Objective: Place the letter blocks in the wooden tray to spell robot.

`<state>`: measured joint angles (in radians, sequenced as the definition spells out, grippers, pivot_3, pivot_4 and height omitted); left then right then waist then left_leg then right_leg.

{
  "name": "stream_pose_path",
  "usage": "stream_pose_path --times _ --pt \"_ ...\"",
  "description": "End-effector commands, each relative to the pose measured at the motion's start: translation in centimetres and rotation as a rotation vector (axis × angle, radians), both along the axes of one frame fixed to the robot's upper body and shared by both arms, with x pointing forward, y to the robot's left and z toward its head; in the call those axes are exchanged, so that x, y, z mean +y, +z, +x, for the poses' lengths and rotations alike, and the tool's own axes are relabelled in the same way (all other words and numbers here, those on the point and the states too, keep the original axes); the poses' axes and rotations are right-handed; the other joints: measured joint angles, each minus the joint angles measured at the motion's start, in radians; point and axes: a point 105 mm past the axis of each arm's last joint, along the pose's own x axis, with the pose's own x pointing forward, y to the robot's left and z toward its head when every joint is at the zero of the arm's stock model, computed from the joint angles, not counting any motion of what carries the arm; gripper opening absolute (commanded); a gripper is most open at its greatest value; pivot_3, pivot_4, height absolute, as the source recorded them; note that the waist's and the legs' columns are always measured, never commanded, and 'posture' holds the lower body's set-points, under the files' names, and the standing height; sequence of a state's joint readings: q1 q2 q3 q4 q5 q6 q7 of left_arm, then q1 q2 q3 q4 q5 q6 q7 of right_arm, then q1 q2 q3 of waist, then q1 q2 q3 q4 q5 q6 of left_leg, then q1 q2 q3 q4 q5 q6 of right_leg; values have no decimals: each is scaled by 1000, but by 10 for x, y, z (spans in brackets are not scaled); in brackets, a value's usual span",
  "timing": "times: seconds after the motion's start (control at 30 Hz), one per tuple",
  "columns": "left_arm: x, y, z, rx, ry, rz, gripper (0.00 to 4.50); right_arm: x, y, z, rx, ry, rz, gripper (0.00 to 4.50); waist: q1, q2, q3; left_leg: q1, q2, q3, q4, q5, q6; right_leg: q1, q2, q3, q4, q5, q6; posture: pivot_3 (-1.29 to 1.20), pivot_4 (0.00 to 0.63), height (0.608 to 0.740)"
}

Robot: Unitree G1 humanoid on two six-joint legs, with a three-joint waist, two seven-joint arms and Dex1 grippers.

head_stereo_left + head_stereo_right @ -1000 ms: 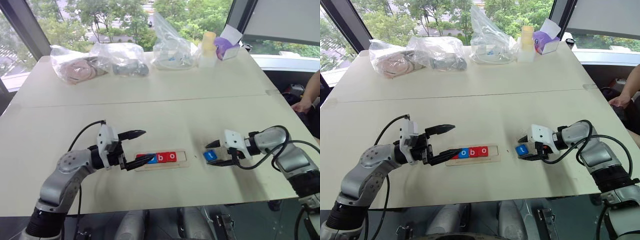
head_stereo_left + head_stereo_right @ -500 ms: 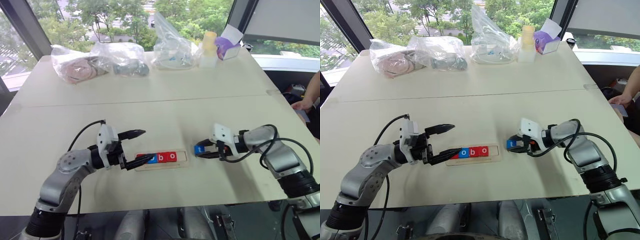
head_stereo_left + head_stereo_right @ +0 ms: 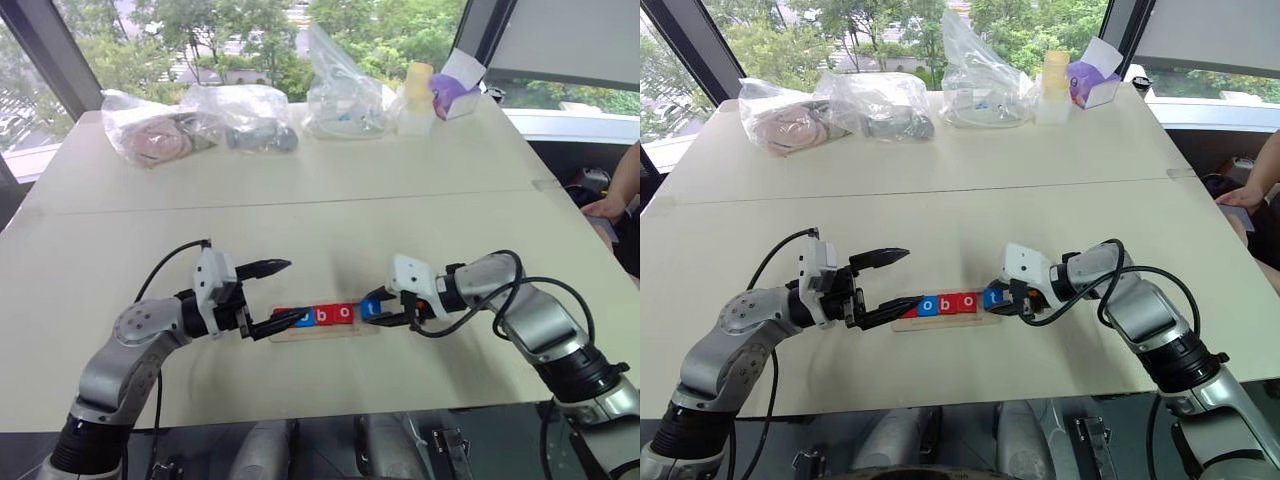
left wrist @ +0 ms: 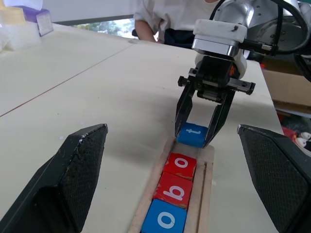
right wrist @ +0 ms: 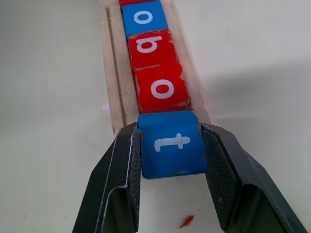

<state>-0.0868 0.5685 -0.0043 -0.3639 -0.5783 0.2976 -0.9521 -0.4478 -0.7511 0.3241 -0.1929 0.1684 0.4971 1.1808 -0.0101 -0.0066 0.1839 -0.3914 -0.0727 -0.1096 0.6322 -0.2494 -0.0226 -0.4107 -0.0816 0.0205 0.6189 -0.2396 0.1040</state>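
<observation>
Blue t block [image 5: 173, 143] carried leftward to tray's [image 5: 112, 92] end.

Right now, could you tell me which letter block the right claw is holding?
The blue t block, pinched in the right claw at the wooden tray's end; the others already lie in its recess.

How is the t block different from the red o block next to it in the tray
The t block is blue; the red o block is red. The t block is clamped between the right gripper's fingers at the tray's open end; the red o block is untouched. The t block carries a white t, the other a white o. Both are small square tiles with white lowercase letters, lined up in one row.
</observation>
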Motion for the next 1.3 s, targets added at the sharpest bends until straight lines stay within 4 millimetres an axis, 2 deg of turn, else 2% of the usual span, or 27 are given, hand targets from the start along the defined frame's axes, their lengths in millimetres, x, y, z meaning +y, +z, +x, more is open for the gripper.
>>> stream_pose_path --times 0.03,0.33,0.53,0.57,0.8,1.07,1.17,1.3 --pt "2 11 -2 -46 6 -3 4500 8 5 -1 -33 20 10 1315 0 0 0 0 0 0 0 0 0 0 0 0 0 0 0 0 150 740" --pt "0 12 -4 -46 -9 -5 4500 7 2 3 -45 3 3 1315 0 0 0 0 0 0 0 0 0 0 0 0 0 0 0 0 150 740" --pt "-1 13 -3 -50 -11 -8 4500 7 2 5 -50 -2 -2 4308 0 0 0 0 0 0 0 0 0 0 0 0 0 0 0 0 150 740" --pt "-1 13 -3 -50 -10 -8 4500 7 2 5 -50 -2 -4 4466 0 0 0 0 0 0 0 0 0 0 0 0 0 0 0 0 150 740" --pt "-1 13 -3 -48 -9 -9 4500 6 10 6 -59 -12 14 4466 0 0 0 0 0 0 0 0 0 0 0 0 0 0 0 0 150 740" --pt "-1 13 -3 -47 -9 -10 4500 -23 32 23 -116 -98 -11 4466 0 0 0 0 0 0 0 0 0 0 0 0 0 0 0 0 150 740" --pt "-1 12 -3 -46 -12 -10 4500 -34 29 32 -140 -143 -38 4466 0 0 0 0 0 0 0 0 0 0 0 0 0 0 0 0 150 740" --pt "-2 12 -3 -48 -14 -11 4500 -36 23 33 -129 -150 -38 4466 -1 0 0 0 0 0 0 0 0 0 0 0 0 0 0 0 150 740"
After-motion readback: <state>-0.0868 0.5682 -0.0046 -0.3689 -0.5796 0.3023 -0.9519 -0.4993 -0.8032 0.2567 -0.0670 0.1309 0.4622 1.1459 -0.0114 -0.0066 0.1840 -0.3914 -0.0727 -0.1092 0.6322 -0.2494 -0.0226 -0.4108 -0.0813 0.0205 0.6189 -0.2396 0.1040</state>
